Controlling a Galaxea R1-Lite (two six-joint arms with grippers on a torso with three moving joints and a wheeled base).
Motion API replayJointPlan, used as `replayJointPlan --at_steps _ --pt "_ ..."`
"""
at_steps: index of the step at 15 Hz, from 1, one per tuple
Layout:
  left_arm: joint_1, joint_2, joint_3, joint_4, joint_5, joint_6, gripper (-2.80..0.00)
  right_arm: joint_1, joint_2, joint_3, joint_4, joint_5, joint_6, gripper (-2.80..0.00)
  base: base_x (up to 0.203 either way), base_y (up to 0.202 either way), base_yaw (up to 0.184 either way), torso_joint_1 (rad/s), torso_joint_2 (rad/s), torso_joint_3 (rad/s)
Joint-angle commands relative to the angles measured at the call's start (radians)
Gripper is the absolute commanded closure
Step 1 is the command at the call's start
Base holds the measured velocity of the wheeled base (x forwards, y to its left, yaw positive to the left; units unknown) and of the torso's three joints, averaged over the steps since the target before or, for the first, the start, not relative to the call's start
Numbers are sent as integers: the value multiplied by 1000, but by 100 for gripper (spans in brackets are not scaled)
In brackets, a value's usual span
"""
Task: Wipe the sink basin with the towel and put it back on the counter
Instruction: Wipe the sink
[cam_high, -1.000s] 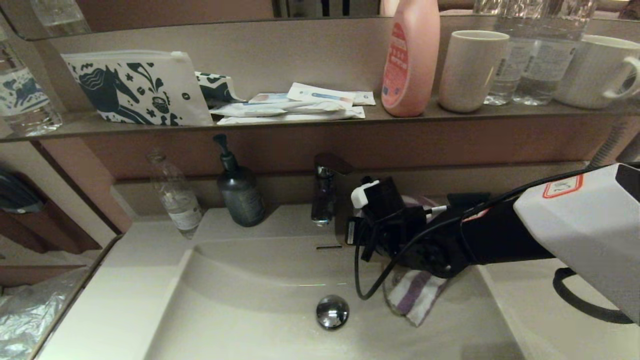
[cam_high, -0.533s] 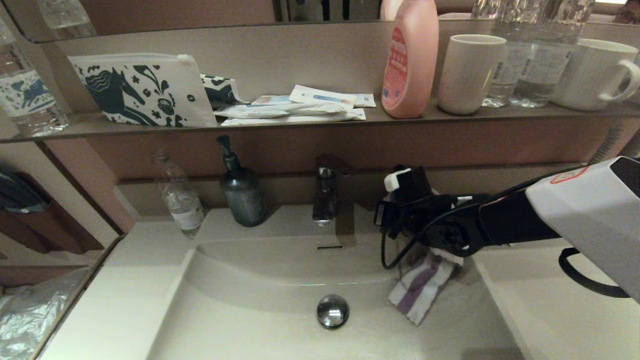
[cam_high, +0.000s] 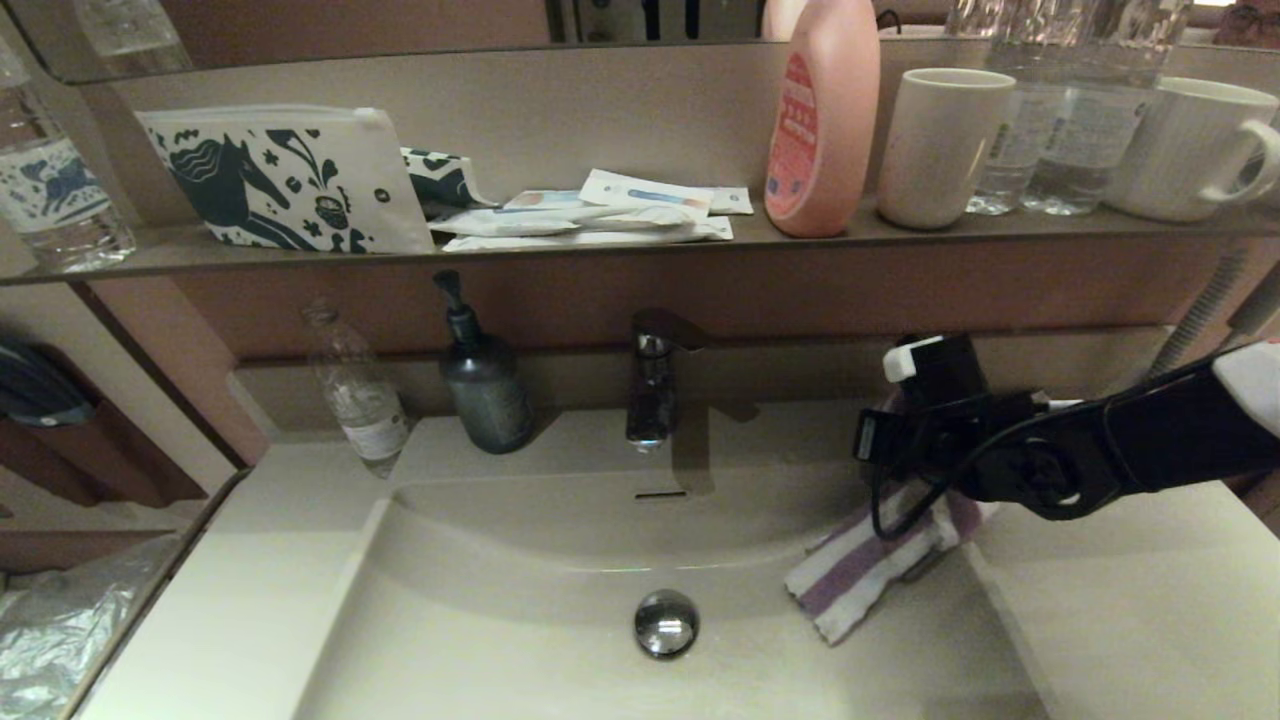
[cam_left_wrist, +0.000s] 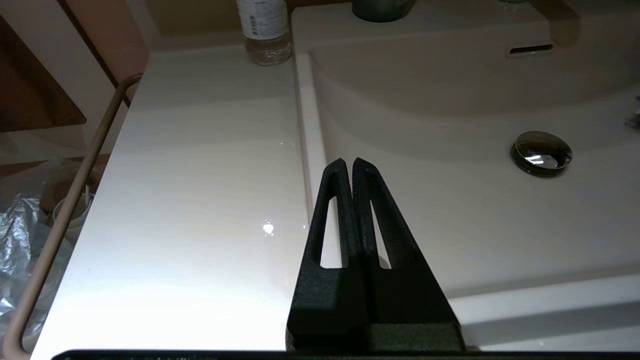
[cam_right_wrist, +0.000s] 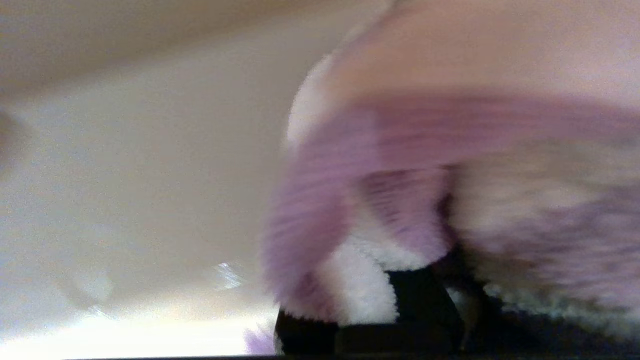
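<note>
Right hand (cam_high: 925, 470) grips the towel (cam_high: 860, 580) at the sink basin's (cam_high: 500, 600) right rim, probably lifting it toward the desk (cam_high: 1120, 600).

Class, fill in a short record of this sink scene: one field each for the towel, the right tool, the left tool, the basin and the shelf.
towel: purple and white striped towel, draped down the basin's right wall
right tool: right tool shut on the towel, at the basin's right rim
left tool: left tool shut, empty, over the basin's left edge
basin: sink basin, chrome drain plug uncovered
shelf: pink bottle, horse-print pouch, white cup
</note>
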Motion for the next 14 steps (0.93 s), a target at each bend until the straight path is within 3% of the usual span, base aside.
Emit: replayJointPlan --at_steps 1,5,10,12,14 --pt "0 1 0 0 0 1 0 -6 -143 105 2 0 -14 0 0 0 0 0 0 0" --pt "0 1 0 0 0 1 0 15 -396 175 146 2 -22 0 0 0 0 0 0 0" --pt "0 1 0 0 0 1 0 14 -746 149 528 7 -29 0 0 0 0 0 0 0" --pt "0 1 0 0 0 1 0 -46 -861 135 625 9 -72 0 0 0 0 0 0 0" --pt "0 1 0 0 0 1 0 -161 -904 128 655 24 -145 0 0 0 0 0 0 0"
